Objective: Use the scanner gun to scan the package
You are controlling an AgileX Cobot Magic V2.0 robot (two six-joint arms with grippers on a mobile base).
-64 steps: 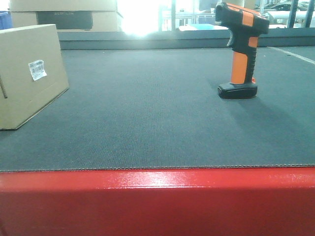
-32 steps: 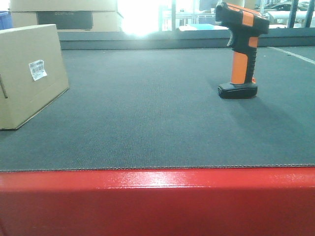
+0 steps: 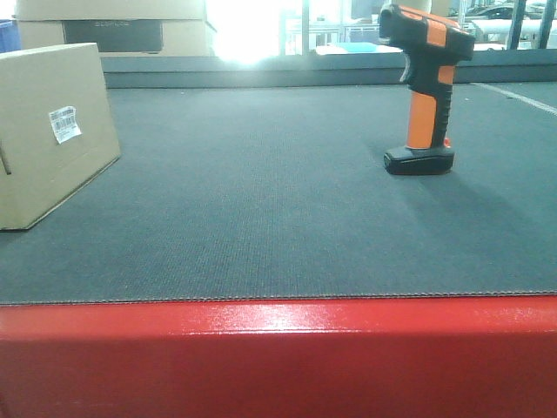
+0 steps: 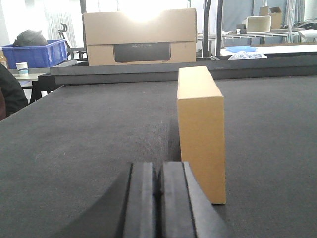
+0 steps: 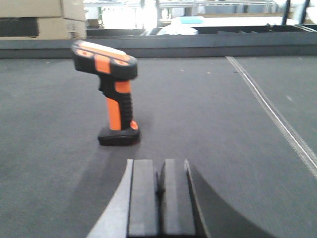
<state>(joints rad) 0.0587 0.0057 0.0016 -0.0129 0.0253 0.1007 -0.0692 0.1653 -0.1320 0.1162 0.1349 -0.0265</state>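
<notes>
A brown cardboard package (image 3: 48,131) with a small white barcode label (image 3: 64,123) stands on the dark mat at the far left. In the left wrist view it (image 4: 200,129) stands upright just ahead and right of my left gripper (image 4: 158,171), which is shut and empty. An orange and black scanner gun (image 3: 424,87) stands upright on its base at the right. In the right wrist view it (image 5: 111,91) stands ahead and left of my right gripper (image 5: 160,168), which is shut and empty. Neither gripper shows in the front view.
The dark grey mat (image 3: 278,200) covers the table, with a red front edge (image 3: 278,348). Large cardboard boxes (image 4: 139,37) stand behind the table's back rail. A blue crate (image 4: 37,53) sits at the far left. A pale stripe (image 5: 267,111) runs along the mat on the right.
The view has shifted very slightly; the package and the scanner gun stand where they were.
</notes>
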